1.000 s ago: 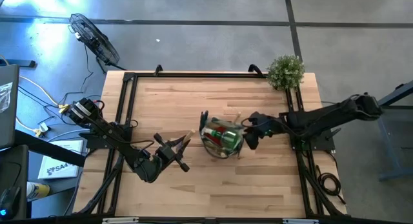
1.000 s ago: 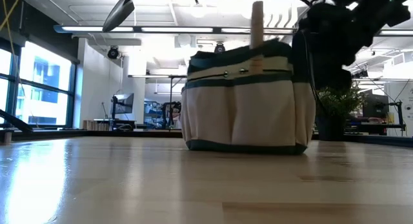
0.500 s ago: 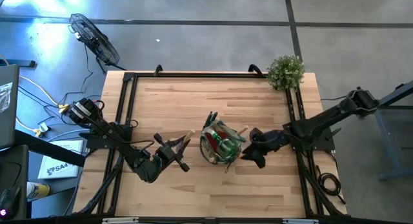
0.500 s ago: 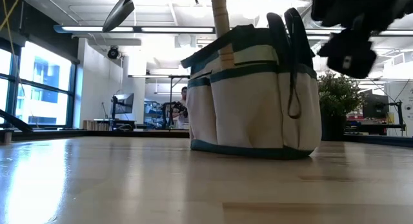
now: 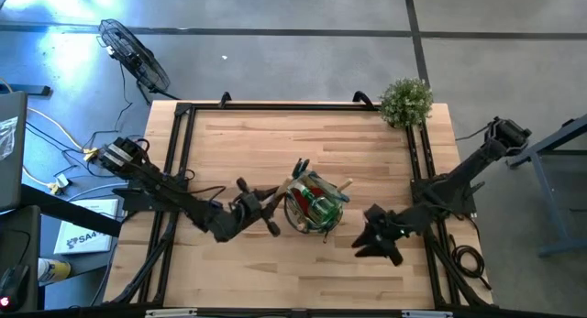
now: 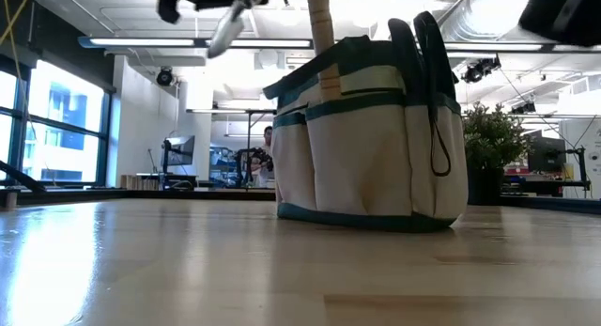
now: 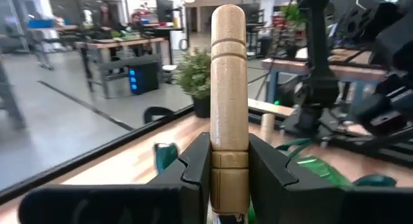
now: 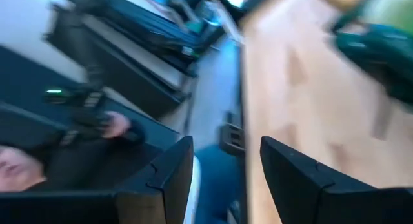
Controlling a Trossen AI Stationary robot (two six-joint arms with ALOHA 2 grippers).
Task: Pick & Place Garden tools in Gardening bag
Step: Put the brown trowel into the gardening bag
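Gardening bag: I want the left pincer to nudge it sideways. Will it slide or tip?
The Gardening bag looks like soft fabric, so its wall would probably dent first. Its broad flat base probably resists tipping. Tools poking out the top may add weight, so it may drag.

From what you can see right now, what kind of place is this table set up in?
Most likely an open robotics lab or workshop. The low view looks past the gardening bag to ceiling strip lights and exposed ducts; the left wrist view shows workbenches with equipment, and the wooden table stands on bare concrete floor.
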